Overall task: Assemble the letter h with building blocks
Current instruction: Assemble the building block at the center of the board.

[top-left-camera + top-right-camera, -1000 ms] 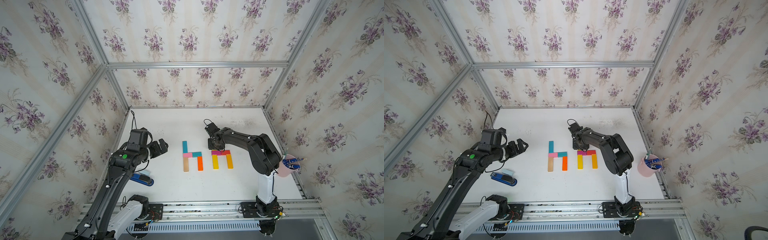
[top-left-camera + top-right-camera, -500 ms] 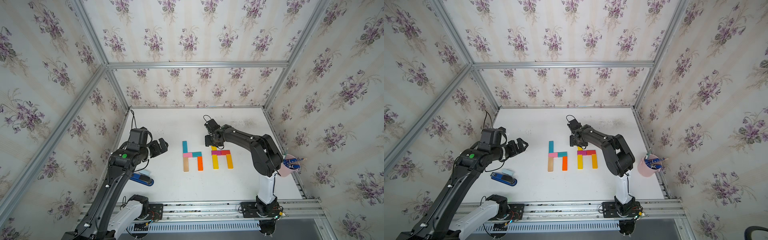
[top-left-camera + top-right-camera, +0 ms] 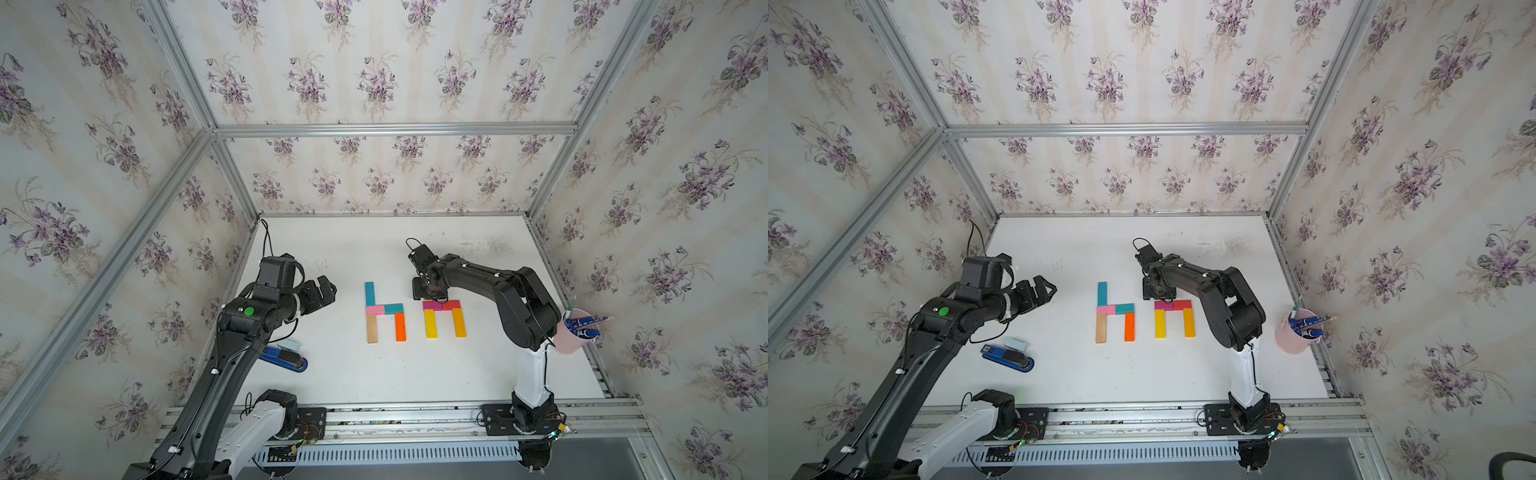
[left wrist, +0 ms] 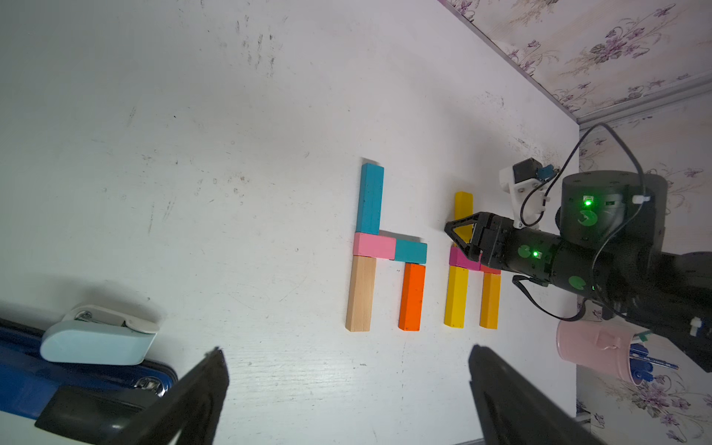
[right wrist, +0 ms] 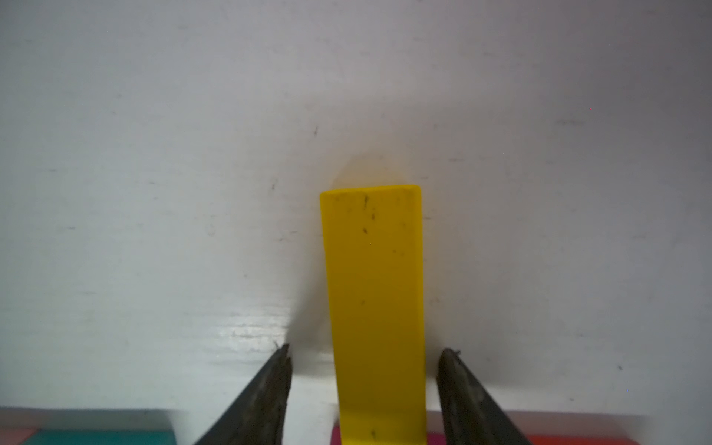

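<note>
1. We see a white table (image 3: 374, 374) with floral wallpaper (image 3: 374, 83) around it.
2. Bright, flat building blocks (image 3: 374, 309) form two h shapes mid-table.
3. Our right gripper (image 5: 364, 358) straddles the upper yellow bar (image 5: 373, 289) without touching it; our left gripper (image 4: 346, 358) gapes wide, empty.

Block (image 5: 373, 269) on bench (image 5: 154, 154) between right tool (image 5: 366, 352) fingertips (image 5: 277, 370), touching neither; block row (image 3: 453, 304) under tool; five-block letter (image 3: 384, 311) beside.

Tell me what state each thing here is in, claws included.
Left claw: open, empty.
Upper yellow block: ungripped, gaps both sides.
Right claw: open, straddling that block.
Teal-stemmed h: five blocks joined, flat.
Blue stapler: lying flat, untouched.
Pink cup: upright, holding pens.
</note>
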Controlling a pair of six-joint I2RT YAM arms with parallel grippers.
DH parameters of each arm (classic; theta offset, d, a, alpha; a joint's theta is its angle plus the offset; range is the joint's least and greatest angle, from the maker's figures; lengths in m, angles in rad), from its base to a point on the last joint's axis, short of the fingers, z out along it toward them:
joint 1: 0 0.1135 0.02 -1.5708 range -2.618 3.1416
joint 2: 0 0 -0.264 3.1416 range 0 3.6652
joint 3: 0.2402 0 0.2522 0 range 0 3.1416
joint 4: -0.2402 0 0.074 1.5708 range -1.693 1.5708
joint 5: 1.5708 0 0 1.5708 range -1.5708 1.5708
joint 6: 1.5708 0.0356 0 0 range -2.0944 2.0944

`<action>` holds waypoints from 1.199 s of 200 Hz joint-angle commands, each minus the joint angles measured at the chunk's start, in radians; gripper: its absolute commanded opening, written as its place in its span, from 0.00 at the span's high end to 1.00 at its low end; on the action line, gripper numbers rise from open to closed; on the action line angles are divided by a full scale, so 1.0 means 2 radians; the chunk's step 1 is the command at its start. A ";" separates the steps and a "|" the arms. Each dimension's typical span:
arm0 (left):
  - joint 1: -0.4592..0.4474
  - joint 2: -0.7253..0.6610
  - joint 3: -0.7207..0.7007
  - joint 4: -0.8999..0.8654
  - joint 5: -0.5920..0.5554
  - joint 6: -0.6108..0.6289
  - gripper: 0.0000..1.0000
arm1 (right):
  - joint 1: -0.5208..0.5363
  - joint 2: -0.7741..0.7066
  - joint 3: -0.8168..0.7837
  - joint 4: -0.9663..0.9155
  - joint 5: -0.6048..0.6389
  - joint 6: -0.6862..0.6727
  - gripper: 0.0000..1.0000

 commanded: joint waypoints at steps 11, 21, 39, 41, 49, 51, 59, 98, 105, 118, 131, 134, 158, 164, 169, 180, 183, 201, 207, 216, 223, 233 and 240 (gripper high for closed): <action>0.001 0.001 0.001 0.011 0.002 0.001 0.00 | 0.001 0.004 0.002 -0.003 -0.007 0.006 0.44; 0.001 0.002 0.002 0.011 0.002 0.002 0.00 | 0.001 0.005 0.003 -0.004 -0.007 0.006 0.46; 0.001 0.002 0.003 0.011 0.002 0.002 0.00 | 0.002 0.006 0.004 -0.005 -0.006 0.007 0.47; 0.001 0.002 0.003 0.012 0.002 0.002 0.00 | 0.001 0.007 0.005 -0.005 -0.006 0.007 0.47; 0.001 0.002 0.003 0.011 0.002 0.002 0.00 | 0.002 0.007 0.004 -0.006 -0.006 0.007 0.48; 0.001 0.002 0.003 0.011 0.002 0.002 0.00 | 0.002 0.006 0.004 -0.006 -0.006 0.007 0.48; 0.001 0.002 0.002 0.012 0.002 0.002 0.00 | 0.002 0.006 0.003 -0.006 -0.007 0.008 0.49; 0.002 0.001 -0.002 0.013 0.003 0.001 0.00 | 0.003 -0.001 -0.001 -0.005 -0.005 0.009 0.50; 0.001 0.000 -0.003 0.013 0.004 0.002 0.00 | 0.003 -0.001 -0.001 -0.006 -0.004 0.008 0.50; 0.001 -0.001 -0.004 0.013 0.003 0.002 0.00 | 0.003 -0.001 0.001 -0.009 -0.001 0.010 0.50; 0.002 -0.001 -0.005 0.013 0.004 0.002 0.00 | 0.004 -0.001 0.001 -0.011 0.002 0.010 0.50; 0.001 -0.001 -0.005 0.013 0.003 0.001 0.00 | 0.003 -0.001 0.002 -0.012 0.003 0.010 0.50; 0.002 -0.004 -0.007 0.013 0.003 0.002 0.00 | 0.003 -0.001 0.001 -0.014 0.005 0.010 0.50; 0.002 -0.004 -0.008 0.013 0.003 0.002 0.00 | 0.003 -0.002 0.001 -0.013 0.005 0.010 0.50; 0.002 -0.004 -0.008 0.014 0.003 0.002 0.00 | 0.004 -0.002 0.001 -0.012 0.005 0.010 0.50; 0.001 -0.004 -0.009 0.014 0.002 0.002 0.00 | 0.004 -0.002 0.000 -0.014 0.007 0.010 0.50; 0.002 -0.004 -0.009 0.014 0.003 0.002 0.00 | 0.003 -0.002 0.001 -0.014 0.007 0.010 0.50; 0.002 -0.004 -0.010 0.014 0.004 0.002 0.00 | 0.004 -0.001 0.001 -0.015 0.007 0.010 0.54; 0.002 -0.005 -0.010 0.015 0.003 0.002 0.00 | 0.003 -0.001 0.001 -0.014 0.007 0.011 0.54; 0.002 -0.005 -0.010 0.014 0.003 0.001 0.00 | 0.003 0.000 0.001 -0.015 0.008 0.011 0.54; 0.002 -0.005 -0.010 0.014 0.003 0.001 0.00 | 0.003 0.001 0.001 -0.015 0.009 0.011 0.53; 0.002 -0.005 -0.010 0.014 0.003 0.002 0.00 | 0.003 0.000 0.000 -0.015 0.010 0.011 0.53; 0.002 -0.005 -0.010 0.014 0.004 0.002 0.00 | 0.003 0.001 0.000 -0.016 0.011 0.012 0.53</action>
